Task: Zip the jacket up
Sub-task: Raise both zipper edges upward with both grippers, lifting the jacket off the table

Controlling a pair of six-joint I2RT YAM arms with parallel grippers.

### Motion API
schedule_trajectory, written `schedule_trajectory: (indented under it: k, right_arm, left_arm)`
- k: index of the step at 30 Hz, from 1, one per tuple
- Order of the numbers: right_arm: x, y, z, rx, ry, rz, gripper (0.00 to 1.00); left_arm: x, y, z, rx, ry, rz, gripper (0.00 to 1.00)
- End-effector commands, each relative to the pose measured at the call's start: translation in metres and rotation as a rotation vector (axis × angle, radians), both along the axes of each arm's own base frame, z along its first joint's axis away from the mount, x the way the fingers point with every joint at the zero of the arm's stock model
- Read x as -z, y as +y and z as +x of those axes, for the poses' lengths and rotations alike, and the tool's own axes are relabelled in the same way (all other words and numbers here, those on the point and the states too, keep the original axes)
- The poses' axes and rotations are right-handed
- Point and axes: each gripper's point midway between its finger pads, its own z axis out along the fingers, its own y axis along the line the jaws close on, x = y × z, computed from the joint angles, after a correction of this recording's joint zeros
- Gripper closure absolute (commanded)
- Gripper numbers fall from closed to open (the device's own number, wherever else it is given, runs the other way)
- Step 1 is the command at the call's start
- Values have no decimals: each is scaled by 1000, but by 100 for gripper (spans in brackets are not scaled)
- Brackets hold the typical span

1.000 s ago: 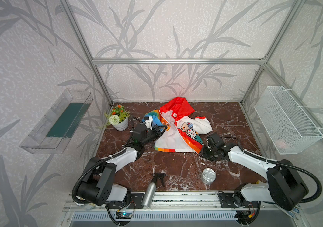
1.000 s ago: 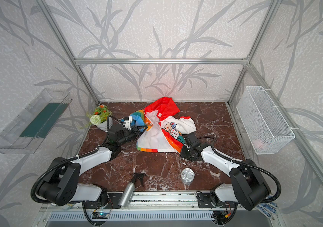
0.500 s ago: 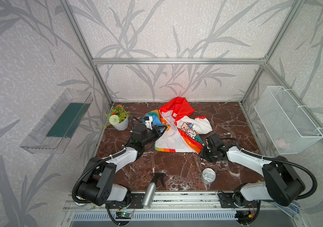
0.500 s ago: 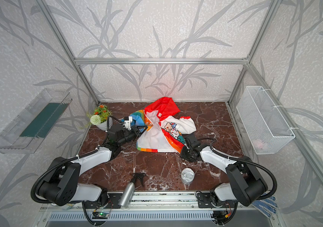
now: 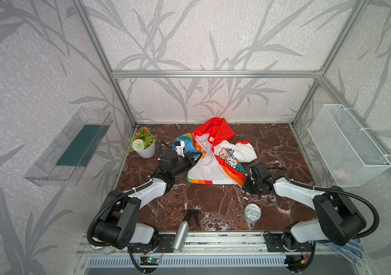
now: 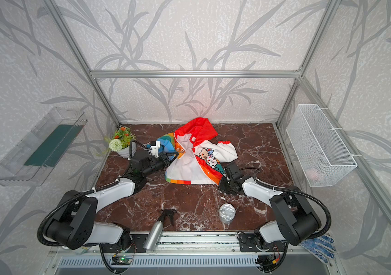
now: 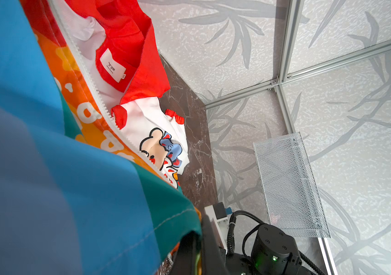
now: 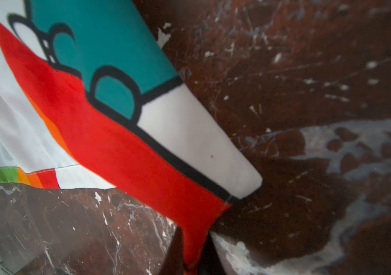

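The jacket [image 5: 210,170] [image 6: 185,172] lies open on the brown marble table, white lining up, red hood toward the back wall. Its white zipper [image 7: 90,81] runs unjoined along the rainbow edge. My left gripper [image 5: 195,158] [image 6: 172,157] is shut on the jacket's left front edge; the left wrist view shows the teal and blue cloth [image 7: 94,190] pinched between the black fingers of that gripper [image 7: 198,240]. My right gripper [image 5: 245,184] [image 6: 222,183] sits at the lower right corner. In the right wrist view the red corner strip [image 8: 118,142] runs down between the shut jaws of this gripper [image 8: 197,250].
A potted plant [image 5: 143,145] stands left of the jacket. A metal spray bottle [image 5: 185,228] and a tin can [image 5: 252,212] lie near the front edge. A wire basket [image 5: 346,145] hangs on the right wall, a clear shelf [image 5: 70,147] on the left. A blue dotted glove [image 5: 351,250] lies outside.
My right gripper has closed on the jacket's red lower corner after standing partly open beside it. The left arm and its grip have stayed as they were.
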Motion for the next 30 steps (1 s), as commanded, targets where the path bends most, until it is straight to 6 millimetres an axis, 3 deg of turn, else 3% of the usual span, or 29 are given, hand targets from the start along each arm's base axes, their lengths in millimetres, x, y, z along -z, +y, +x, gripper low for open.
schedule_trajectory:
  k: [1,4,7,10,13,16,20,25,30]
  right_arm:
    - [-11,4,7,8,-58,45,100]
    - [-23,10,11,-8,-109,90,100]
    - [-63,22,26,-5,-286,217,100]
    - [-135,28,45,7,-567,352,100]
    - [-211,18,57,58,-859,424,100]
    - [-284,10,61,78,-1112,462,100]
    - [-377,17,62,25,-1401,523,100]
    - [-472,34,59,-10,-1684,692,100]
    - [-549,63,40,-105,-1891,803,100]
  left_arm:
    - [-7,-2,-1,3,-23,-16,100]
    - [-16,-3,-1,7,-40,-39,100]
    - [-40,-4,2,11,-82,-65,100]
    - [-84,-9,9,27,-167,-92,100]
    - [-138,-14,18,41,-283,-121,100]
    - [-199,-14,23,38,-427,-156,100]
    - [-284,-4,16,-19,-685,-221,100]
    - [-362,26,-2,-193,-1048,-280,100]
    - [-413,45,-22,-320,-1291,-367,100]
